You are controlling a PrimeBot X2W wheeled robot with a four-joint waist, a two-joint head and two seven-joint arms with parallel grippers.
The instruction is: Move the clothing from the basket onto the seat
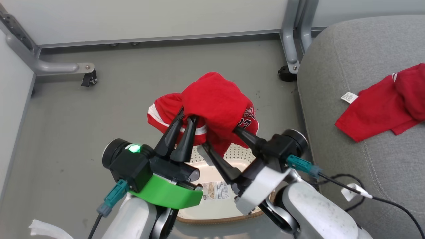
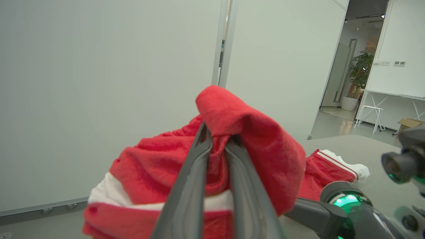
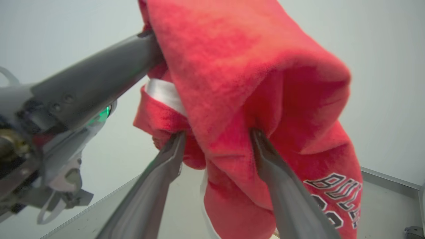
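A bundle of red clothing (image 1: 215, 103) with white stripes hangs above the basket (image 1: 212, 219), a cream oval with a brown rim and a sticker inside. My left gripper (image 1: 186, 118) is shut on a fold of this garment (image 2: 252, 139); in the left wrist view its tips (image 2: 219, 137) pinch the cloth. My right gripper (image 1: 219, 136) stands open, its two fingers spread wide and poking into the hanging fabric (image 3: 265, 83), which drapes over the fingertips (image 3: 177, 146). A second red garment (image 1: 385, 106) with a white tag lies on the grey seat (image 1: 358, 59) at the right.
White partition panels stand at the back and left on metal legs with casters (image 1: 89, 79) (image 1: 286, 73). A black cable (image 1: 365, 196) trails from the right wrist across the seat's front edge. Grey floor (image 1: 83, 126) surrounds the basket.
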